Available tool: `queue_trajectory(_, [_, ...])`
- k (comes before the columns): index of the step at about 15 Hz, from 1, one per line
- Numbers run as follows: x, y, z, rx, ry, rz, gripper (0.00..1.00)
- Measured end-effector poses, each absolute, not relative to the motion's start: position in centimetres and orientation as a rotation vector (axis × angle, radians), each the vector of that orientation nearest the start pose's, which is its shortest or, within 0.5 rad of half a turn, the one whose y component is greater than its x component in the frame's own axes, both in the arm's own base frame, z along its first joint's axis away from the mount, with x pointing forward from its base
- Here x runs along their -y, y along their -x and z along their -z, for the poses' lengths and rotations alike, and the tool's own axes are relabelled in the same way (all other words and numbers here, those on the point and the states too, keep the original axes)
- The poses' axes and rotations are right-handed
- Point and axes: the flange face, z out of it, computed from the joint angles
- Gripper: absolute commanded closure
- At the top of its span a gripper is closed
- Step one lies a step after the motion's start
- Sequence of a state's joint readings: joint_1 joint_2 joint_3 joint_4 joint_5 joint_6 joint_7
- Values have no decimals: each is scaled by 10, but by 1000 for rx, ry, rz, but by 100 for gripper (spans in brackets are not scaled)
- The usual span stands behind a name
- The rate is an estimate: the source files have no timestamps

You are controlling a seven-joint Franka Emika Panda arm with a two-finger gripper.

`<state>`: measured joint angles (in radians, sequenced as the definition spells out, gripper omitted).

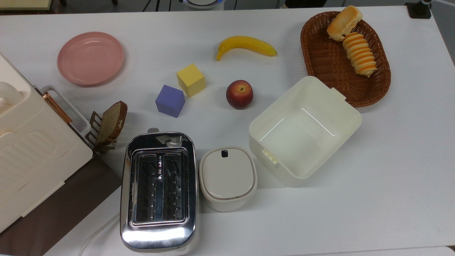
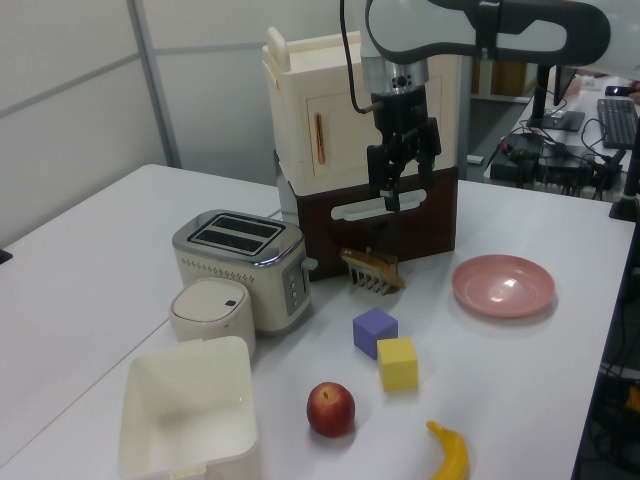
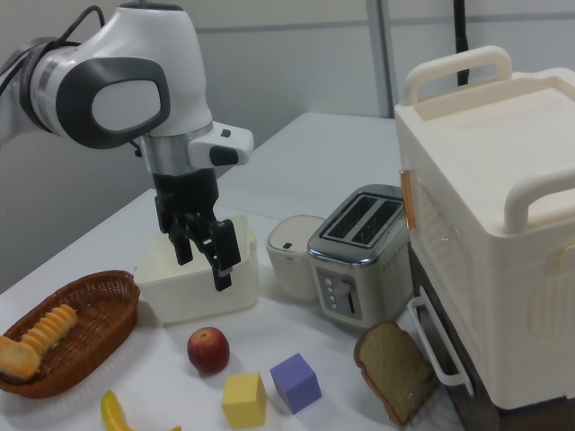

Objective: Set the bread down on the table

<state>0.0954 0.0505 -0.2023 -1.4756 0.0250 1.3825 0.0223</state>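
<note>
Bread [image 1: 344,22] lies tilted on the wicker basket [image 1: 321,57] rim, touching the striped roll [image 1: 359,54]. Hand [image 3: 201,258] released, empty, raised. Bare white surface [image 1: 391,170] beside the basket.

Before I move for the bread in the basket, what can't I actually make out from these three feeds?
- Bread: its underside and how it bears on the basket rim, top view. In the right view the picture's left edge cuts it off.
- Striped roll: contact with the bread is unclear.
- Gripper: empty with jaws open, but it is out of the top view.
- Banana: cut off by the right view's bottom edge.
</note>
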Motion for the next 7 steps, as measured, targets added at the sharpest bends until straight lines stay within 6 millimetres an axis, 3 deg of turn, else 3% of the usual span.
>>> queue_trajectory(7, [51,-544,-632,-170,3107,-204,0])
